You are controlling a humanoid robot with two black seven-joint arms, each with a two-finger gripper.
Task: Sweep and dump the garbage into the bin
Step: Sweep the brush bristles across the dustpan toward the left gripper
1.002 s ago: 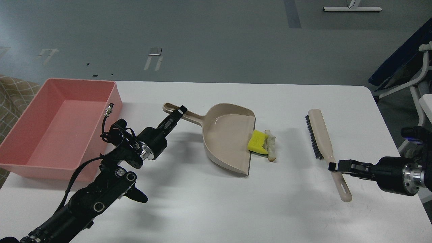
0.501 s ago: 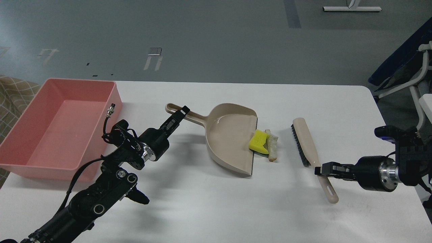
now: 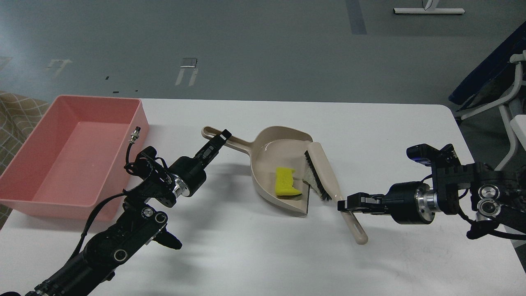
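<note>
Head view: sweep w/ brush into dustpan [image 3: 274,164], landmark.
R gripper [image 3: 344,204] clamped on brush [image 3: 324,176] handle; L gripper [image 3: 222,137] pinching pan handle. Sponge piece [image 3: 286,187] inside pan, prob. soft, light, rough; bread-like wedge [image 3: 308,177] at pan lip under bristles, likely crumbly. Pink bin [image 3: 61,152] well left of pan, smooth, sloped walls.

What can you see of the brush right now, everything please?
The brush is a beige, plastic-looking hand brush with dark bristles along one long side and a slim handle ending in a slotted hang hole. It lies slanted on the white table, bristles facing the beige dustpan at the pan's open edge. The right gripper is shut on its handle. A whitish scrap is pressed against the bristles; the yellow sponge piece lies apart inside the pan.
</note>
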